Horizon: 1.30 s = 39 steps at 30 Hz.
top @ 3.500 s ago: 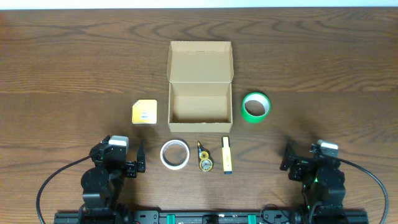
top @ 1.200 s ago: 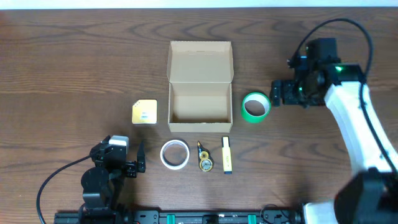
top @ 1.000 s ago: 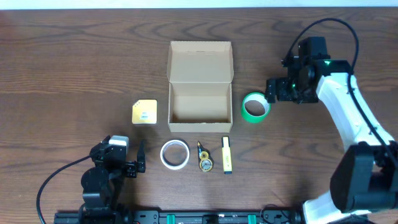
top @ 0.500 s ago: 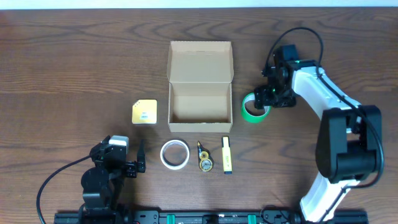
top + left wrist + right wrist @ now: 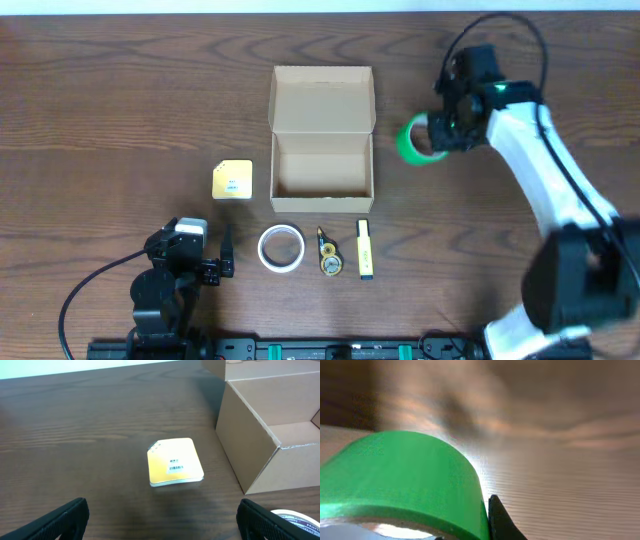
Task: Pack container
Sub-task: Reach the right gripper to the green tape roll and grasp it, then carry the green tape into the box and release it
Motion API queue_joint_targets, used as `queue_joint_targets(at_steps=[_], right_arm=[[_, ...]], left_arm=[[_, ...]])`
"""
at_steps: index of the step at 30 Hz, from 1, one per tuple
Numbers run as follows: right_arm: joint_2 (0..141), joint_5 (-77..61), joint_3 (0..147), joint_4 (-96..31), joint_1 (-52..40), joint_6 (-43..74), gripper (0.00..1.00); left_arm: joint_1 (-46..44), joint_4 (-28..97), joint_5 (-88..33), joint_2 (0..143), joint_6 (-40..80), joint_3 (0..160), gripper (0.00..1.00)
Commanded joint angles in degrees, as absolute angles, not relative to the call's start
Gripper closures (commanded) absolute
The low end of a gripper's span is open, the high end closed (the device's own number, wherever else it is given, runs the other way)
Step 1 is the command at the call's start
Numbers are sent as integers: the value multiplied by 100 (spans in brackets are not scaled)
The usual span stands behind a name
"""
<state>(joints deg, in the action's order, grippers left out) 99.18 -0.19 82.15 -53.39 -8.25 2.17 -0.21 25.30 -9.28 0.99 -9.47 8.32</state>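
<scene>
The container point(image 5: 322, 140) is a brown cardboard box, open, with its flap lid standing at the far side; its near corner also shows in the left wrist view point(image 5: 280, 435). A green tape roll point(image 5: 417, 139) hangs just right of the box, with my right gripper point(image 5: 438, 135) shut on its wall. In the right wrist view the green roll point(image 5: 400, 480) fills the lower left and one black fingertip point(image 5: 502, 522) presses against its outer side. My left gripper point(image 5: 222, 262) sits open near the front left of the table, holding nothing.
A yellow square pad point(image 5: 232, 180) lies left of the box, also in the left wrist view point(image 5: 175, 461). In front of the box lie a white tape roll point(image 5: 281, 248), a small yellow-and-black item point(image 5: 329, 252) and a yellow marker point(image 5: 365, 248).
My right gripper came down on the green tape roll, shut on it, and lifted it off the table toward the back. The left arm has not moved.
</scene>
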Motion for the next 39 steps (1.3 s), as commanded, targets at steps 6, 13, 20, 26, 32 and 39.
queue_joint_targets(at_steps=[6,13,20,26,32,39], right_arm=[[8571,145,8495,-5507,-1962,-318,99],[9192,148,8742,-5489,-3100,-1059,99],[10106,145,9129,-5601,-3240,-1625,99],[10606,150,9129,-5658,-3347,-1634,99],[10943,150,9129,-5452,-3406,-2045,99],[11131,143,9126,-5413,-3393,-2635,99]], left_arm=[[-1,2545,-996,102,-1031,733,5],[-1,2545,-993,102,-1031,733,4],[-1,2545,-996,102,-1031,733,5],[-1,2545,-996,102,-1031,733,5],[-1,2545,-996,102,-1031,731,5],[-1,2545,-996,102,-1031,733,5]])
